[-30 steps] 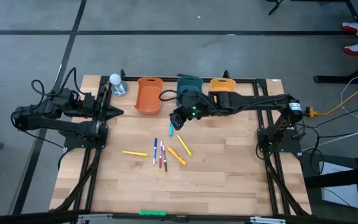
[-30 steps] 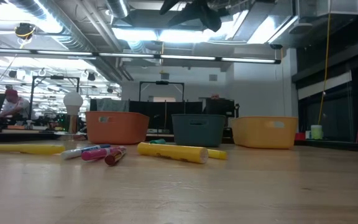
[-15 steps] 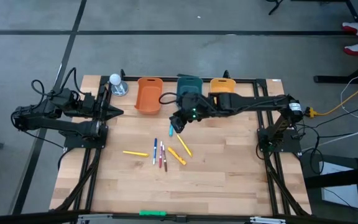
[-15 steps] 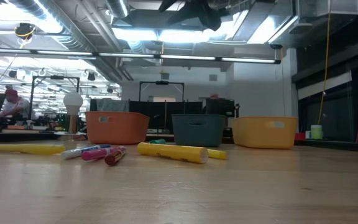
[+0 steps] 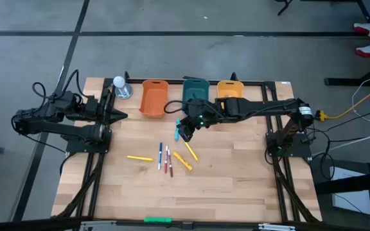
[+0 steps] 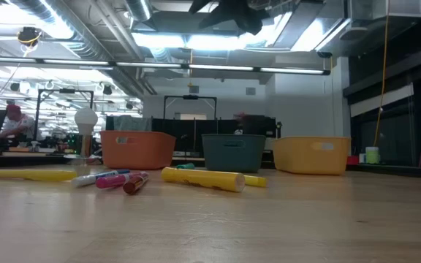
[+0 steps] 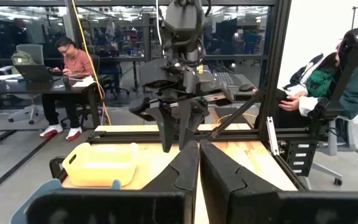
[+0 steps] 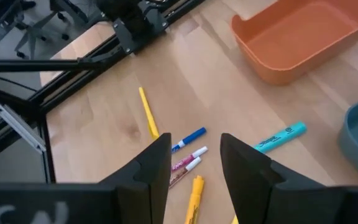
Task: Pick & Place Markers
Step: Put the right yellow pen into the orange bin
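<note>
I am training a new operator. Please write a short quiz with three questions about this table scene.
1. True or false: the right tool hangs open over the markers.
2. Which bin stands between the orange bin and the yellow bin?
3. Multiple choice: the teal marker lies A) inside the orange bin, B) on the table, C) in the left tool.

Key: 1 true; 2 the dark teal bin; 3 B.

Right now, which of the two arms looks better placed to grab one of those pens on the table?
The right. Its gripper hangs open just above the markers, with a teal marker close by. The left gripper waits shut at the table's left edge, well away from them.
</note>
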